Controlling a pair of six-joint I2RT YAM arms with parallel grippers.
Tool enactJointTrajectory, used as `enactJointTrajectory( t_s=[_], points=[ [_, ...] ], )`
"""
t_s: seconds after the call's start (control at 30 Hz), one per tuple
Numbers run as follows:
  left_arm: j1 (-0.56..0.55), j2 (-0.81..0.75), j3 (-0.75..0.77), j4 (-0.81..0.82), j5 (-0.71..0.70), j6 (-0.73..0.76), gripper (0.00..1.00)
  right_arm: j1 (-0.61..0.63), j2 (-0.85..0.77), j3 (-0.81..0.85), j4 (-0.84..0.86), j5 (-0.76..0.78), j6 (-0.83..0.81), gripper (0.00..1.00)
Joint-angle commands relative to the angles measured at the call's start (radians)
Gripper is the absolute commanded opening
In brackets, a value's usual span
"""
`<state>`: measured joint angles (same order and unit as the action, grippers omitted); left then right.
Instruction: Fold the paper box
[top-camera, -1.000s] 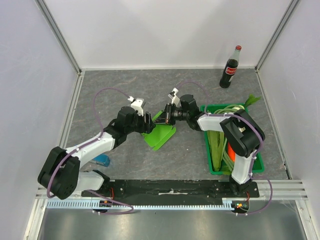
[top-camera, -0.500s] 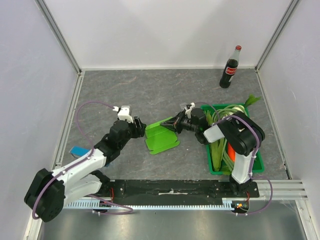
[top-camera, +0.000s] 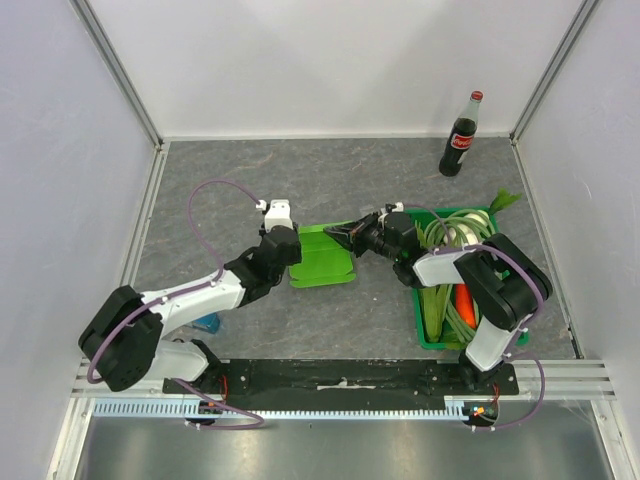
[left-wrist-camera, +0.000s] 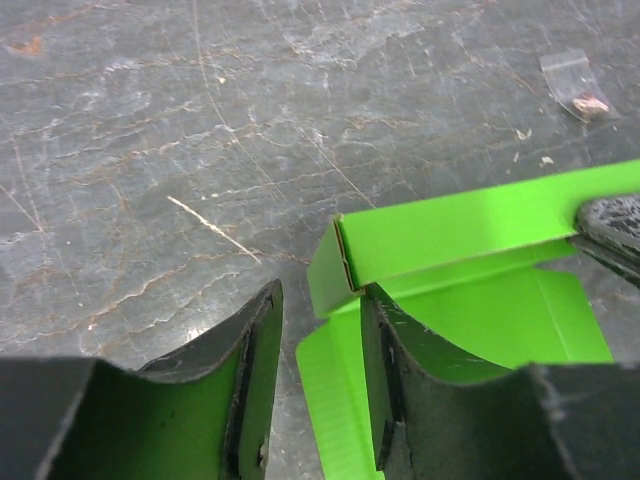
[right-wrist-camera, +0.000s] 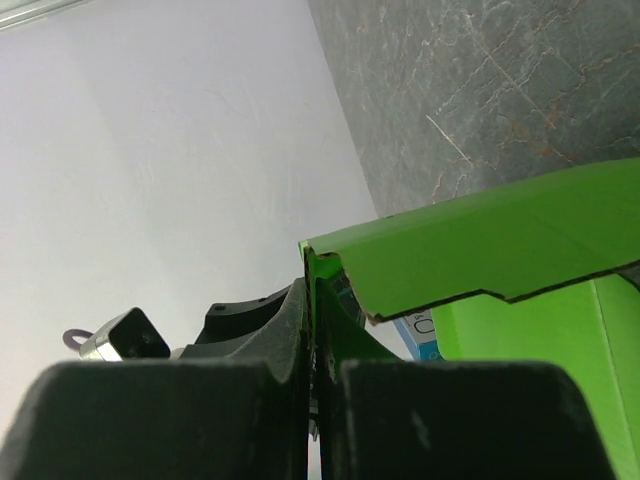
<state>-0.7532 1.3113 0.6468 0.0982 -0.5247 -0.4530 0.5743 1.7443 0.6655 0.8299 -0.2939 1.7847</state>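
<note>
Lime-green thin card, the small creased paper box (top-camera: 322, 262) is held up above the grey marbled worktop (top-camera: 240, 180) between the two arms. Its raised flap is pinched by the right pincer (top-camera: 343, 232), whose fingers are pressed together on it. The left pincer (left-wrist-camera: 320, 300) is held spread, with the box's near corner between its fingers.

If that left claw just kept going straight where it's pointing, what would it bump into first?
Probably the small lime-green thin card box: its raised corner stands right ahead of the left gripper, almost between its open fingers.
</note>
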Motion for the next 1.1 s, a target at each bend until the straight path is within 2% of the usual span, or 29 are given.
enactJointTrajectory(
  t_s=[0.0,0.2,0.47,0.53,0.63,0.67,0.7,0.73,0.77,0.8,0.83,0.87,0.9,1.0,1.07],
  points=[
    [-0.003,0.026,0.048,0.044,-0.132,0.032,0.42,0.007,-0.046,0.014,-0.043,0.05,0.044,0.0],
    [-0.006,0.052,0.053,0.115,-0.132,0.1,0.3,0.01,-0.063,0.02,-0.051,0.053,0.062,0.0],
    [-0.018,0.065,0.047,0.173,-0.133,0.165,0.21,0.029,-0.063,0.019,-0.017,0.055,0.104,0.0],
    [-0.021,0.069,0.047,0.185,-0.161,0.185,0.13,0.033,-0.066,0.019,-0.011,0.052,0.108,0.01],
    [-0.032,0.063,0.039,0.208,-0.192,0.211,0.07,0.03,-0.077,0.017,0.014,0.027,0.078,0.16],
    [-0.034,0.06,0.03,0.212,-0.192,0.214,0.06,0.026,-0.08,0.023,0.014,-0.006,0.011,0.28],
    [-0.034,0.052,0.025,0.212,-0.192,0.215,0.04,0.015,-0.086,0.031,0.002,-0.023,-0.042,0.34],
    [-0.035,0.04,0.022,0.204,-0.189,0.217,0.02,0.01,-0.107,0.045,-0.093,-0.054,-0.118,0.4],
    [-0.035,0.033,0.017,0.193,-0.19,0.215,0.02,0.009,-0.124,0.08,-0.173,-0.076,-0.198,0.57],
    [-0.035,0.026,0.019,0.173,-0.192,0.202,0.02,0.009,-0.14,0.101,-0.243,-0.13,-0.401,0.63],
    [-0.035,0.013,0.019,0.16,-0.189,0.2,0.02,0.006,-0.175,0.126,-0.422,-0.151,-0.513,0.64],
    [-0.035,0.006,0.025,0.117,-0.189,0.195,0.02,0.006,-0.204,0.158,-0.527,-0.152,-0.613,0.71],
    [-0.035,0.002,0.03,0.091,-0.19,0.174,0.02,0.009,-0.239,0.16,-0.593,-0.145,-0.83,0.72],
    [-0.037,-0.029,0.024,0.035,-0.189,0.116,0.02,0.013,-0.412,0.193,-1.02,-0.023,-1.089,0.74],
    [-0.038,-0.05,0.004,0.04,-0.179,0.103,0.02,0.012,-0.451,0.242,-1.121,0.042,-1.202,0.74]
  ],
)
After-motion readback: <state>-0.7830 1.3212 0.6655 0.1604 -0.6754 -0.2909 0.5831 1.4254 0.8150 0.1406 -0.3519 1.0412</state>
